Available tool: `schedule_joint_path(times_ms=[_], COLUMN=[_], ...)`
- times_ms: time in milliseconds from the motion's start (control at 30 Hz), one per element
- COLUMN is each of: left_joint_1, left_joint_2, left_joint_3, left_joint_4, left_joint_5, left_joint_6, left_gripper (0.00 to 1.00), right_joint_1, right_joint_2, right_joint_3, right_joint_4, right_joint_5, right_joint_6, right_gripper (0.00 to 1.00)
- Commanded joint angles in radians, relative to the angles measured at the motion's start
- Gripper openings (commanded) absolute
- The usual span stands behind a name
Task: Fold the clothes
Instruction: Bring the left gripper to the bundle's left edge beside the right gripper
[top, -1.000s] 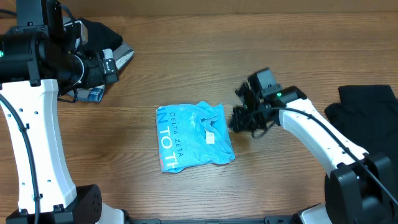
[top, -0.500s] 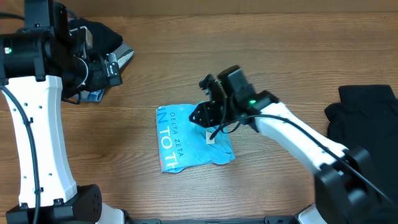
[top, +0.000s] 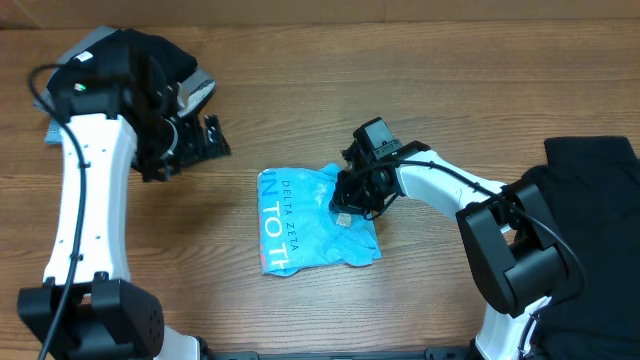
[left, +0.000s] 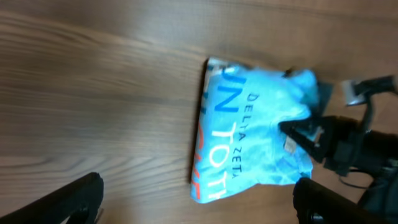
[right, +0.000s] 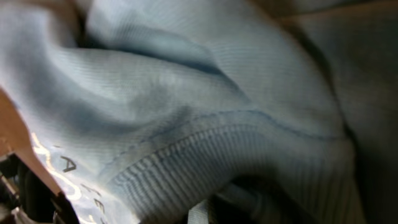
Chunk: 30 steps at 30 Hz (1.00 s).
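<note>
A folded sky-blue T-shirt (top: 305, 220) with white and orange-red lettering lies on the wooden table; it also shows in the left wrist view (left: 255, 124). My right gripper (top: 350, 197) is down on the shirt's upper right part, by the collar. Blue fabric and ribbed collar (right: 186, 124) fill the right wrist view and hide the fingers. My left gripper (top: 207, 140) hovers open and empty over bare table left of the shirt, its fingers wide apart (left: 202, 202).
A pile of dark clothes (top: 165, 60) lies at the back left behind the left arm. A black garment (top: 590, 175) lies at the right edge. The table (top: 300, 90) is wood-grained.
My right gripper moved left from beside the shirt onto its upper right part. My left arm swung down and right, closer to the shirt. The shirt shifted slightly.
</note>
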Motion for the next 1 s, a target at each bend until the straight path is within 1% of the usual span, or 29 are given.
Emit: schedule_joint_path(times_ms=[0,200,233,300,400,433,567,667,767,800,867,967], left_joint_1=[-0.033,-0.098,-0.11,-0.134,-0.167,-0.172,-0.177,-0.177,-0.177,-0.177,-0.177,-0.178], left_joint_2=[0.003,0.003,0.003,0.003,0.003,0.003,0.003,0.003,0.003,0.003,0.003,0.003], left_joint_3=[-0.129,-0.332,-0.352,-0.387,-0.413,-0.413,-0.412,-0.412,-0.412,-0.412,-0.412,-0.412], left_joint_4=[0.055,0.189,0.201,0.232,0.269,0.28,0.378,0.47,0.558,0.584,0.629,0.665], left_joint_5=[0.085,0.126,0.126,0.126,0.1,0.091,0.088,0.088,0.088,0.088,0.088,0.089], left_joint_6=[0.027,0.027,0.027,0.027,0.028,0.027,0.035,0.047,0.088,0.098,0.121,0.125], left_gripper=[1.0,0.99,0.95,0.89,0.79,0.77,0.77,0.75,0.77,0.77,0.79,0.82], right_joint_1=[-0.012,-0.019,-0.019,-0.025,-0.033,-0.033,-0.032,-0.031,-0.023,-0.02,-0.011,0.009], right_joint_2=[-0.003,-0.003,-0.006,-0.023,-0.085,-0.112,-0.222,-0.278,-0.278,-0.272,-0.259,-0.252], right_joint_3=[0.007,0.007,0.008,0.009,0.009,0.009,0.009,0.009,0.006,0.002,-0.013,-0.066], right_joint_4=[-0.032,-0.035,-0.034,-0.029,-0.032,-0.039,-0.094,-0.178,-0.248,-0.269,-0.303,-0.316], right_joint_5=[0.106,0.076,0.064,0.03,0.002,0.003,0.002,0.002,0.003,0.002,0.003,0.002], right_joint_6=[0.068,0.067,0.066,0.015,-0.041,-0.051,-0.042,0.026,0.071,0.084,0.124,0.172], right_gripper=[0.13,0.12,0.12,0.12,0.12,0.12,0.13,0.11,0.13,0.16,0.16,0.16])
